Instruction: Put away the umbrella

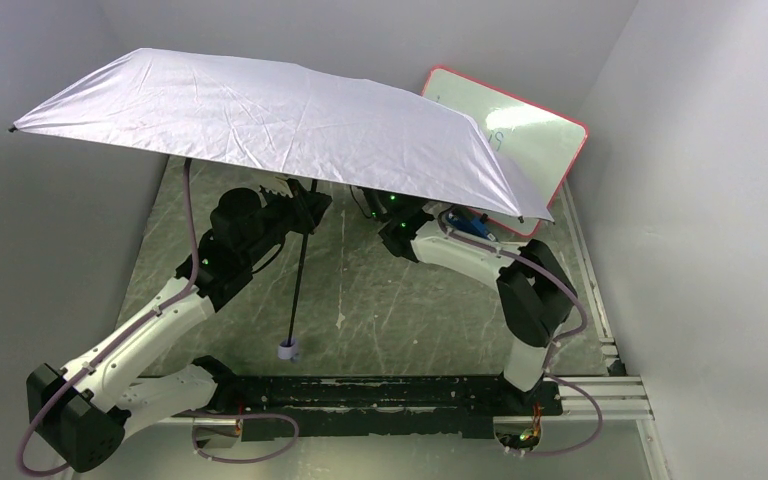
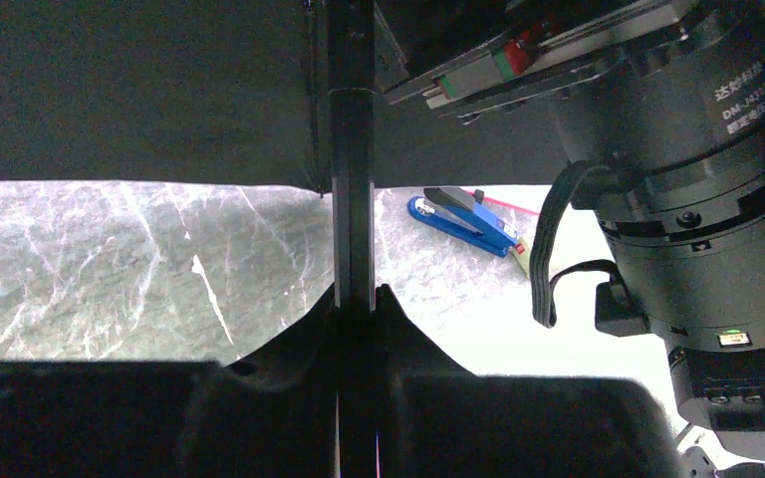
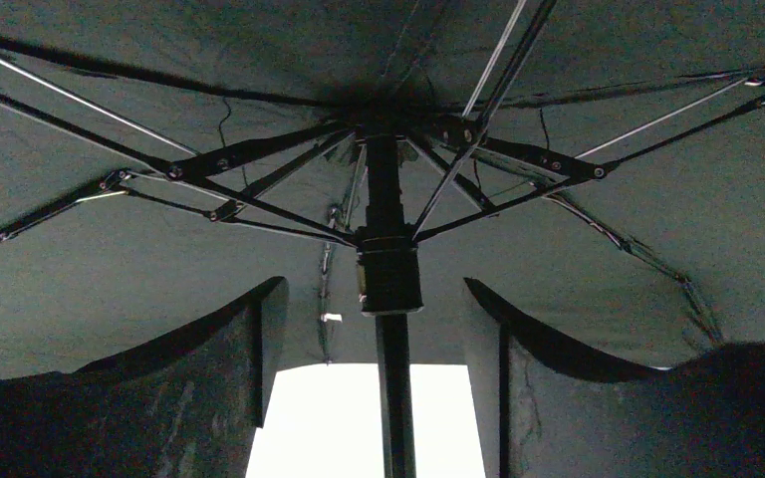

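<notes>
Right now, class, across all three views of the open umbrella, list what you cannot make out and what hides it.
Top external view: the umbrella canopy covers the fingertips of the right gripper and part of the whiteboard; the board's writing is too small to read.
Left wrist view: the body of the left gripper and the bottom edge cut off the handle.
Right wrist view: glare whites out whatever lies below the canopy.

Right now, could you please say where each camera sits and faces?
Top: above, behind the bases, looking down on the umbrella; both arms show.
Left wrist: faces forward over the table; left gripper shut on the shaft.
Right wrist: looks up at the ribs; right gripper open around the shaft.
Shared: both wrist views show the shaft.
</notes>
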